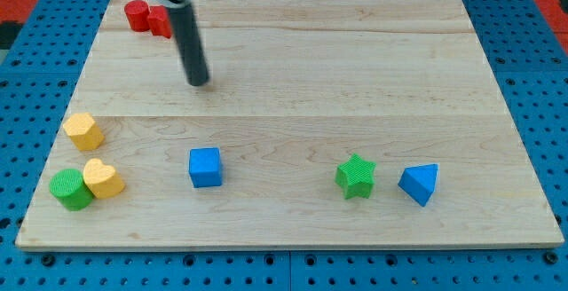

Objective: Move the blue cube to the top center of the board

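My tip [199,82] touches nothing, above blue cube [205,167].

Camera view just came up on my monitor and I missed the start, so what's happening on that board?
My tip moves fast just over the wooden board, above the blue cube and well apart from it, so no push has begun. The cube sits in the lower left part, far from the top center. Red blocks lie by the rod at the view's top left.
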